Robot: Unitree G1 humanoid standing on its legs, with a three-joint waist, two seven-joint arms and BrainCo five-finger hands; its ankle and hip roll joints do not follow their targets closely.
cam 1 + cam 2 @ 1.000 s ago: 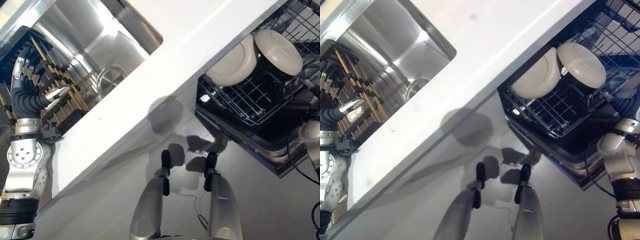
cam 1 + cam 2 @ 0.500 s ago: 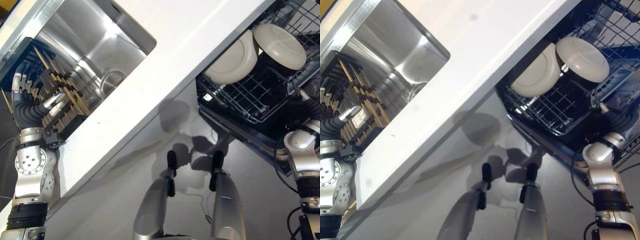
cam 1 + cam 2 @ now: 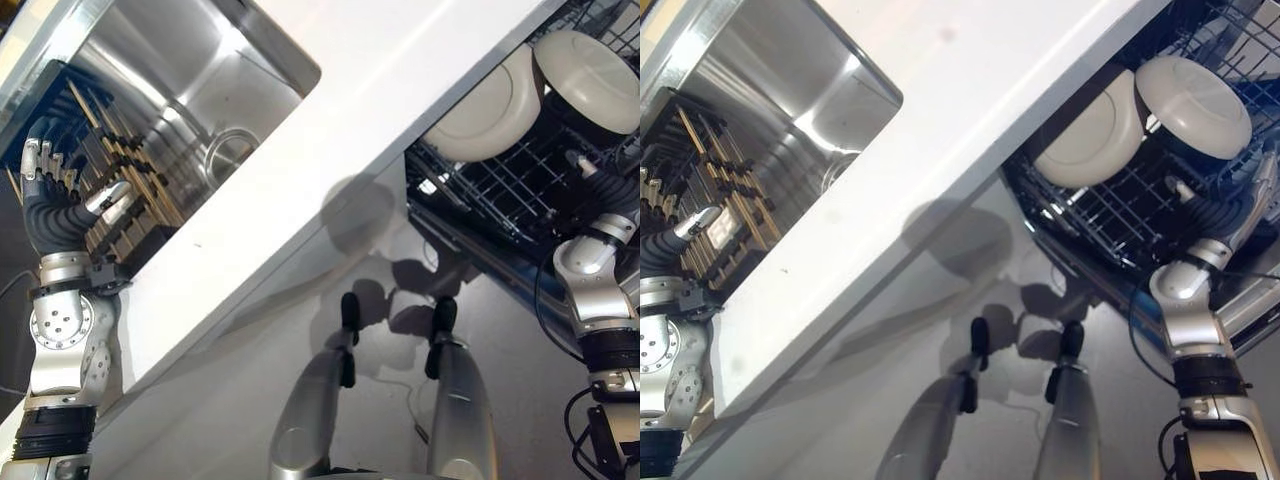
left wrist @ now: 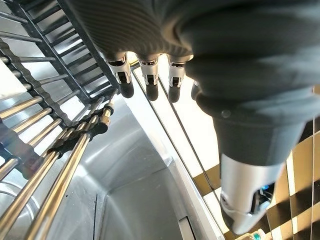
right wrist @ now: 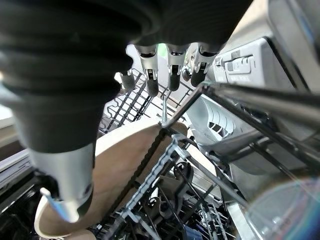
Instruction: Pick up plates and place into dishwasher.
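Both plates (image 3: 487,105) sat on edge in the dishwasher rack (image 3: 1110,215). They looked rigid, slick, breakable, so best pinched at the rim. Left hand (image 3: 55,205) and right hand (image 5: 167,70) were relaxed, holding nothing.

- Left hand (image 3: 62,205): reaching forward on a roughly level forearm, fingers relaxed and slightly spread, holding nothing.
- Right hand (image 3: 1208,222): reaching forward, fingers (image 5: 171,75) loosely extended, thumb apart, empty.

Sink (image 3: 200,90) brushed shiny steel; plates (image 3: 1095,135) smooth matt cream; dishwasher rack (image 3: 500,200) dark coated wire.
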